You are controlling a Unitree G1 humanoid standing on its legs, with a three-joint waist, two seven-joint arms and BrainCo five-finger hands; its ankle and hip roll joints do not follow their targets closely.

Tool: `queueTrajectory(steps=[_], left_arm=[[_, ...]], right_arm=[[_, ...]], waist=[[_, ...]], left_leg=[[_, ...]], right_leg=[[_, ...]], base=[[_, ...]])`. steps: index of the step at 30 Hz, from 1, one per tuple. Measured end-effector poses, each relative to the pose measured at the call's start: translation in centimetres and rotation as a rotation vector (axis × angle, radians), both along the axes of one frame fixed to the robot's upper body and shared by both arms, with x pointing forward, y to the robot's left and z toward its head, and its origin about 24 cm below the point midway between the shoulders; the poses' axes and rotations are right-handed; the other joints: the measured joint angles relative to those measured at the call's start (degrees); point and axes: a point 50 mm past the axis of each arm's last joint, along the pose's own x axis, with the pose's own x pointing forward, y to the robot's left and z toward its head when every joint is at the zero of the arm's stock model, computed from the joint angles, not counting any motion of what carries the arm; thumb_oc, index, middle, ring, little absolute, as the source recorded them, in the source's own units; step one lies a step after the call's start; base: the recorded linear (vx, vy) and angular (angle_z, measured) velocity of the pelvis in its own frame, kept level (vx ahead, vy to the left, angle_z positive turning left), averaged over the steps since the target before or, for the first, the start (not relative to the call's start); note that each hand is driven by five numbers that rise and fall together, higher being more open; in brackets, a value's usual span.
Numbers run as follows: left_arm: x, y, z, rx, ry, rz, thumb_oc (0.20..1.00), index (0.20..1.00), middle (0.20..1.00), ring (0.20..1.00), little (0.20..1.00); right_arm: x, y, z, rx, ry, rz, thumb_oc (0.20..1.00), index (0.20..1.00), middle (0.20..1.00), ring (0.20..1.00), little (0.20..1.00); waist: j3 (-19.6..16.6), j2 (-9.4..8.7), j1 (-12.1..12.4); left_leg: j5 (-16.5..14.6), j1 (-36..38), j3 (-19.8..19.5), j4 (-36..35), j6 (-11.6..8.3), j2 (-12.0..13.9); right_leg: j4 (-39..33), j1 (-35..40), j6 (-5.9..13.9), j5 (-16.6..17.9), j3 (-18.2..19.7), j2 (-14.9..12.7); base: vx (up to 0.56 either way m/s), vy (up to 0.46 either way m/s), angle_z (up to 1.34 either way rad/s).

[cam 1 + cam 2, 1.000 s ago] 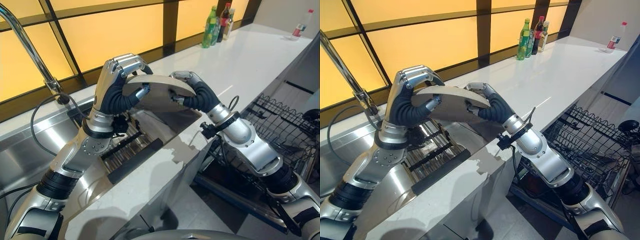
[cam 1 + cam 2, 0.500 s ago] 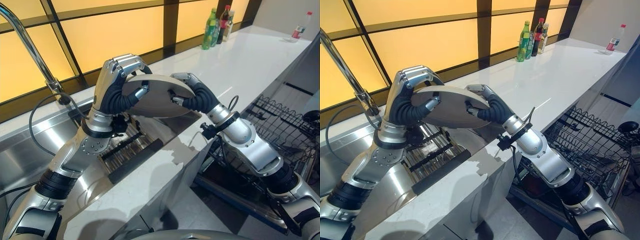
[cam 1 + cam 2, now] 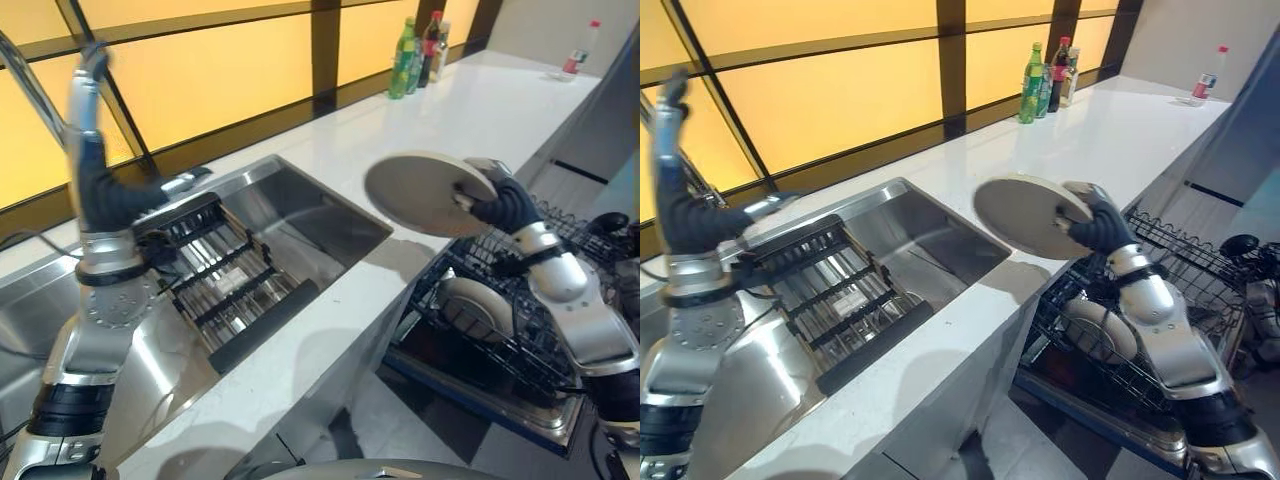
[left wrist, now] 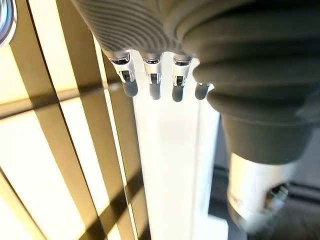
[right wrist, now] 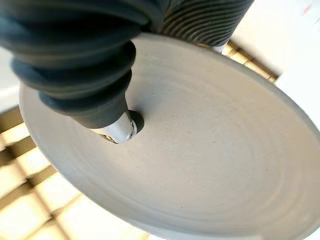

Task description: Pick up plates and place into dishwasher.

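Note:
A round beige plate [image 3: 420, 190] hangs tilted in the air over the counter's front edge, just above the open dishwasher rack [image 3: 470, 365]. My right hand [image 3: 497, 203] is shut on the plate's right rim, and its thumb [image 5: 117, 127] presses on the plate's face [image 5: 215, 165]. Another pale plate [image 3: 470, 305] stands in the rack below. My left hand [image 3: 95, 180] is raised at the far left over the sink's edge. Its fingers [image 4: 152, 82] are straight, open and hold nothing.
A steel sink [image 3: 300, 215] holds a slatted drying rack [image 3: 225, 285]. The white counter [image 3: 480, 110] runs back right, with several bottles [image 3: 415, 45] by the window and a small bottle [image 3: 572, 62] at the far end. A faucet [image 3: 30, 85] rises behind my left hand.
My left hand has let go of the plate and swung up to the left. My right hand alone has carried the plate right, from over the sink to above the dishwasher rack.

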Motion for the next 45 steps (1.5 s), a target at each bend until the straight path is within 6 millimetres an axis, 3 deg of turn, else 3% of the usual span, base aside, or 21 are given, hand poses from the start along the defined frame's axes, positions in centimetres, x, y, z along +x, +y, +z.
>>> queueTrajectory(steps=[7,16,23,26,29,32,38,45], left_arm=[[0.0,1.0,-1.1,-0.017,0.057,0.048,1.0,1.0,1.0,1.0,1.0],[-0.6,4.4,-3.4,-0.076,0.167,0.174,1.0,1.0,1.0,1.0,1.0],[-0.4,5.4,-3.5,-0.079,0.21,0.233,1.0,1.0,1.0,1.0,1.0],[0.5,5.8,-3.3,-0.115,0.177,0.272,1.0,1.0,1.0,1.0,1.0],[2.0,5.9,-2.3,-0.171,0.133,0.285,1.0,1.0,1.0,1.0,1.0],[2.4,5.9,-1.6,-0.206,0.096,0.291,1.0,1.0,1.0,1.0,1.0],[2.4,6.2,-1.8,-0.231,0.097,0.32,1.0,1.0,1.0,1.0,1.0],[3.2,5.9,-0.3,-0.204,0.06,0.314,1.0,1.0,1.0,1.0,1.0]], right_arm=[[-0.6,-3.5,0.0,-0.109,-0.025,-0.18,0.2,0.2,0.2,0.2,0.2],[-2.6,-9.2,-3.1,-0.156,0.021,-0.479,0.2,0.2,0.2,0.2,0.2],[-3.6,-10.6,-5.0,-0.164,0.007,-0.592,0.2,0.2,0.2,0.2,0.2],[-2.4,-10.9,-4.3,-0.145,-0.058,-0.63,0.2,0.2,0.2,0.2,0.2],[-0.2,-10.9,-2.5,-0.153,-0.121,-0.644,0.2,0.2,0.2,0.2,0.2],[1.1,-9.9,-2.2,-0.149,-0.136,-0.622,0.2,0.2,0.2,0.2,0.2],[1.2,-10.4,-2.2,-0.141,-0.17,-0.673,0.2,0.2,0.2,0.2,0.2],[1.9,-12.1,1.9,-0.23,-0.374,-0.81,0.2,0.2,0.2,0.2,0.2]], waist=[[-0.06,0.05,-1.69],[0.67,-0.29,-1.81],[3.16,-0.11,-3.02],[4.9,1.2,-3.12],[10.55,3.49,-3.23],[14.14,4.11,-2.94],[18.15,4.61,-2.69],[21.8,6.71,-2.65]], left_leg=[[0.03,0.61,1.55,-0.8,0.12,0.3],[-0.17,0.96,3.44,-0.72,0.44,1.0],[-0.16,-1.31,4.07,0.44,0.27,1.3],[0.52,-8.83,4.71,3.39,-0.34,1.45],[1.01,-13.48,4.36,5.87,-0.84,1.65],[0.94,-15.38,3.52,7.01,-1.79,2.37],[0.54,-18.04,1.89,8.65,-3.03,3.01],[0.61,-23.44,1.04,11.19,-3.04,2.5]], right_leg=[[1.02,-1.27,0.05,0.08,2.15,0.25],[4.62,-3.66,0.44,-1.29,4.3,1.01],[5.5,-6.3,0.33,-1.4,4.91,0.86],[5.42,-12.34,0.11,0.78,5.41,1.12],[5.17,-15.4,-0.55,3.29,5.2,1.58],[5.35,-16.76,-1.05,3.63,4.48,2.48],[7.89,-19.26,-2.37,2.47,2.82,3.54],[12.53,-25.45,-2.31,1.49,2.32,3.15]], base=[[0.07,0.086,-0.16],[0.03,-0.078,-0.12],[-0.13,-0.259,-0.05],[-0.46,-0.236,-0.15],[-0.29,-0.238,0.0],[-0.08,-0.166,0.07],[-0.02,-0.097,0.13],[-0.03,-0.027,0.03]])
